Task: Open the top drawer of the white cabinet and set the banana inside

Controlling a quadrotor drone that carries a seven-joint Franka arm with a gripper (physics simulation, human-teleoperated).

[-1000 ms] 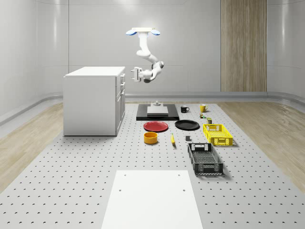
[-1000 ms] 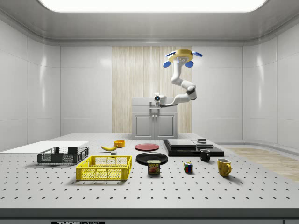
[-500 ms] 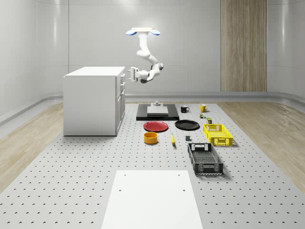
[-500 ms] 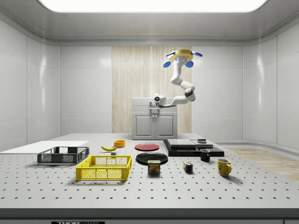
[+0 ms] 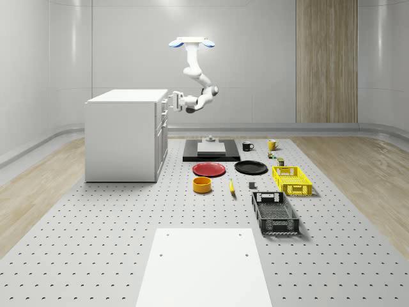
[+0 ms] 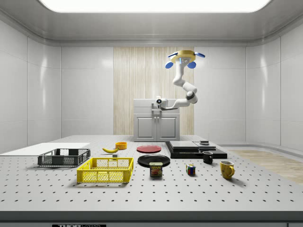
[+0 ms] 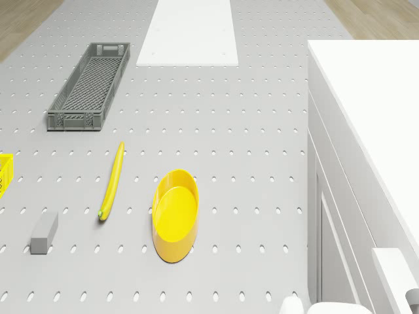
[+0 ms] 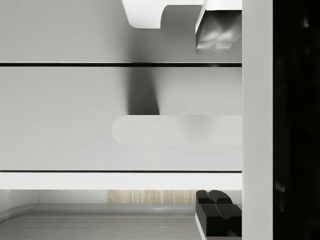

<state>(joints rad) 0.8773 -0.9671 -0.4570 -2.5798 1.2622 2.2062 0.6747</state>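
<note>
pincer [image 5: 170, 100] open at top drawer [image 5: 163, 103] handle

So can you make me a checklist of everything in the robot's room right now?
Surface: grey tabletop dotted with holes, with a white panel.
Job's things: white cabinet, drawers shut; banana on the tabletop.
Clutter: yellow bowl, red plate, black plate, yellow crate, grey crate, two mugs.
Gripper: gripper open at the top drawer front; drone hovers beside the cabinet.
Cables: nothing seen.
Surroundings: pale walls, wood panel.
</note>
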